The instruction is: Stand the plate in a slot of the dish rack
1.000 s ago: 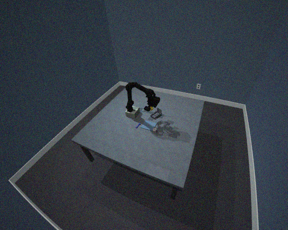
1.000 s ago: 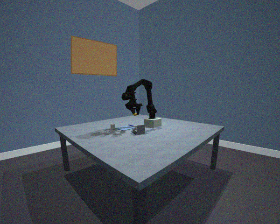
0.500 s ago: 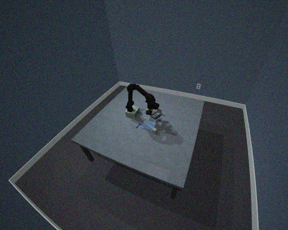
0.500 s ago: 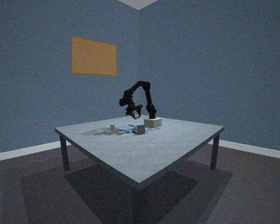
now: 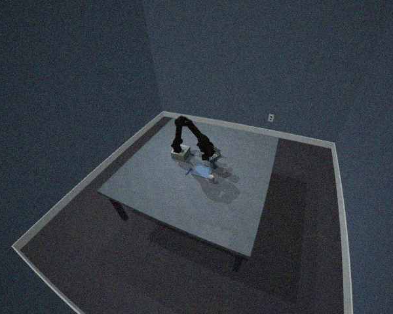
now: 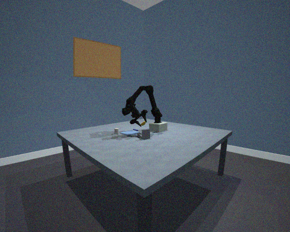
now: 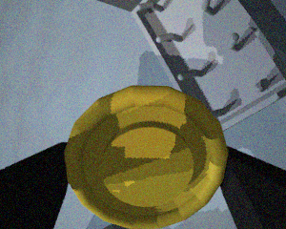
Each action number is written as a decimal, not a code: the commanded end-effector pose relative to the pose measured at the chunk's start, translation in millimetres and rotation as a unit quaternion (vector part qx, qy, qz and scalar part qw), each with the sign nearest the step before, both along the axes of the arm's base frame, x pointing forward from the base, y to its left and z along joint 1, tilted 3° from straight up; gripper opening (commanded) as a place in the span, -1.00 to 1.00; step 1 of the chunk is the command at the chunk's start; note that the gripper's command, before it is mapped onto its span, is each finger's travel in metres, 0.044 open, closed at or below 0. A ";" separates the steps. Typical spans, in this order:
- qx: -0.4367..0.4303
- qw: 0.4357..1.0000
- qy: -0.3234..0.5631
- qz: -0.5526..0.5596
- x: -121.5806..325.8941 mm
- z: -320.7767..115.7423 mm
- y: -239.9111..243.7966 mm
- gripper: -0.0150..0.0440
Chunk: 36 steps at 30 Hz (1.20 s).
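Observation:
The yellow plate (image 6: 142,123) (image 7: 148,157) is held across its width between the two black fingers. My gripper (image 6: 142,123) (image 7: 145,155) is shut on it and is tilted, a little above the table. The grey dish rack (image 6: 145,134) (image 7: 181,76) with its hooked rails stands on the table just below and beside the plate; in the wrist view it is at the upper right. In the top view the rack (image 5: 217,154) is partly hidden behind the gripper, and the plate is hidden by the arm.
A light blue flat sheet (image 5: 202,171) (image 6: 128,133) lies near the rack. A small white cup (image 5: 211,176) (image 6: 116,130) stands at its edge. A dark blue stick (image 5: 188,171) (image 6: 135,129) lies beside it. The arm's pale base block (image 5: 180,156) (image 6: 158,127) stands behind.

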<state>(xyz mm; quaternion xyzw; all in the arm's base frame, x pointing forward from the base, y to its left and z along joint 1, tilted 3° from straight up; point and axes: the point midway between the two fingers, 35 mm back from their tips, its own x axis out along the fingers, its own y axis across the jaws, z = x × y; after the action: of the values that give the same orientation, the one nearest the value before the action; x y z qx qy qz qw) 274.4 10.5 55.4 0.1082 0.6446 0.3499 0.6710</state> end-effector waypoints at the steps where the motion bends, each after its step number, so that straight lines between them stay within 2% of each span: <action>1: 0.032 0.999 -0.029 0.020 0.0 -3.6 0.7 -0.49; 20: 0.168 0.957 -0.223 0.084 -0.7 -20.3 -3.4 -0.49; 36: 0.212 0.877 -0.422 0.090 0.8 -25.5 -13.2 -0.49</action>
<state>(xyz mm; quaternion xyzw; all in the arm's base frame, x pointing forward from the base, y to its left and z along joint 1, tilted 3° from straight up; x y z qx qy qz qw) 274.9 -0.9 29.9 0.0421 0.2507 0.5521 0.7941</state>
